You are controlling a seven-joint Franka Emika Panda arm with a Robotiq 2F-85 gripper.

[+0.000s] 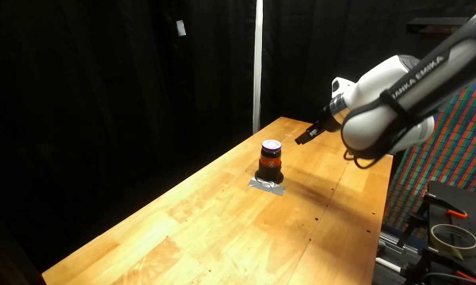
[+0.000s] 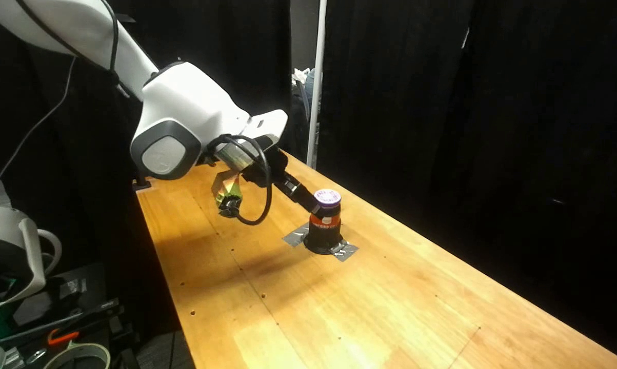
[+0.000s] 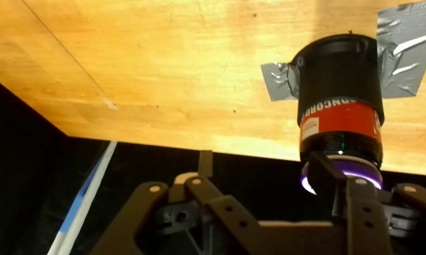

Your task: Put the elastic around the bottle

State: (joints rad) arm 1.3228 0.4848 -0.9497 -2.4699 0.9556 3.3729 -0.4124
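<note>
The bottle point(image 1: 270, 161) is a small dark jar with an orange-red label and a purple-white lid. It stands upright in a black holder point(image 1: 269, 173) taped to the table; it also shows in an exterior view point(image 2: 326, 220) and, lid downward, in the wrist view point(image 3: 347, 118). My gripper point(image 3: 266, 164) is open and empty. One finger overlaps the lid in the wrist view. In an exterior view the gripper point(image 1: 303, 139) is clear of the bottle; in an exterior view its tip point(image 2: 313, 206) overlaps it. I cannot make out the elastic; a pale band under the lid is unclear.
Silver tape point(image 1: 267, 186) fixes the holder to the wooden table point(image 1: 206, 237). Black curtains point(image 1: 123, 99) and a white pole point(image 1: 257, 67) stand past the table edge. A tape roll point(image 1: 454, 239) lies on a dark stand beside the table.
</note>
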